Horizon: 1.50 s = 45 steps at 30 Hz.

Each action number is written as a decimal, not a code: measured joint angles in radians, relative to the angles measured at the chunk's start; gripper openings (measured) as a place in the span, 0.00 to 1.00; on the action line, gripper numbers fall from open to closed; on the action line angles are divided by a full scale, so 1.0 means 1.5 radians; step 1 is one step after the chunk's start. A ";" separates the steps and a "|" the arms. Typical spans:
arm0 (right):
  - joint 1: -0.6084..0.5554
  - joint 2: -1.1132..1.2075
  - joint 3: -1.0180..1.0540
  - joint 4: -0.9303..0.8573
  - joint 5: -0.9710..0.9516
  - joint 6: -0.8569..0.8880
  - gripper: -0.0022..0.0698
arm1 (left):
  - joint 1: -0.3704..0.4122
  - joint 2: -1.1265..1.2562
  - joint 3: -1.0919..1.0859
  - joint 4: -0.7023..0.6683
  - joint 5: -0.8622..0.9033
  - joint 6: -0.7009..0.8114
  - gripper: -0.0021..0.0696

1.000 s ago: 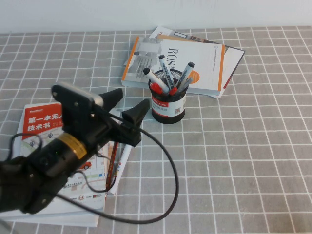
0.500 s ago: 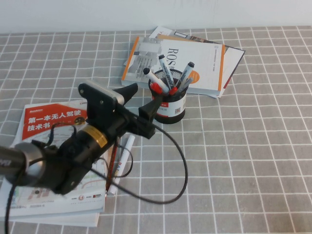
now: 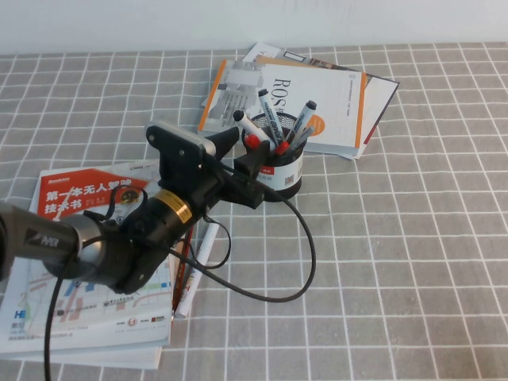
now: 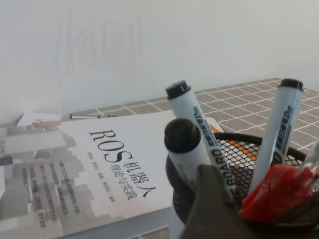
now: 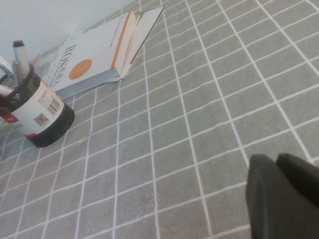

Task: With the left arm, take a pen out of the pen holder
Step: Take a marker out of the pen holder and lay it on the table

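Note:
The black mesh pen holder (image 3: pixel 278 178) stands mid-table with several markers in it: white ones with black caps (image 3: pixel 267 117) and red-capped ones (image 3: pixel 252 142). My left gripper (image 3: pixel 243 151) is at the holder's near-left rim, open, its two dark fingers either side of a red cap. In the left wrist view one finger (image 4: pixel 214 206) rises just beside the red cap (image 4: pixel 271 194), with white markers (image 4: pixel 192 124) and the mesh rim (image 4: pixel 234 149) behind. Whether the pads touch the cap is unclear. My right gripper (image 5: pixel 285 191) is shut, low over bare table, far from the holder (image 5: pixel 39 117).
A white and orange ROS book (image 3: pixel 325 91) lies on other books behind the holder. A red-covered booklet (image 3: pixel 79 230) lies under my left arm at the left, with a pen (image 3: pixel 184 266) on its edge. The arm's black cable (image 3: pixel 298 262) loops over the table.
My left arm has moved forward and to the right, bringing its fingers from short of the holder up to the markers. The jaws have narrowed a little. The pens have not moved.

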State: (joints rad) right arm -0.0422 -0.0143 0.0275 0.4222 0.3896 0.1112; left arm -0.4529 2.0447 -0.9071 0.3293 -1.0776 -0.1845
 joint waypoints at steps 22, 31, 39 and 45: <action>0.000 0.000 0.000 0.001 0.000 0.000 0.01 | 0.007 0.019 -0.041 0.037 0.014 -0.059 0.30; 0.000 0.000 0.000 0.001 0.000 0.000 0.01 | 0.007 -0.006 -0.041 0.051 0.057 -0.064 0.12; 0.000 0.000 0.000 0.001 0.000 0.000 0.01 | 0.008 -0.115 -0.041 0.093 0.123 -0.064 0.12; 0.000 0.000 0.000 0.001 0.000 0.000 0.01 | 0.008 -0.243 -0.041 0.158 0.225 -0.088 0.12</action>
State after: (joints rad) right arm -0.0422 -0.0143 0.0275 0.4239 0.3896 0.1112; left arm -0.4416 1.6796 -0.9686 0.5665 -0.7399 -0.3172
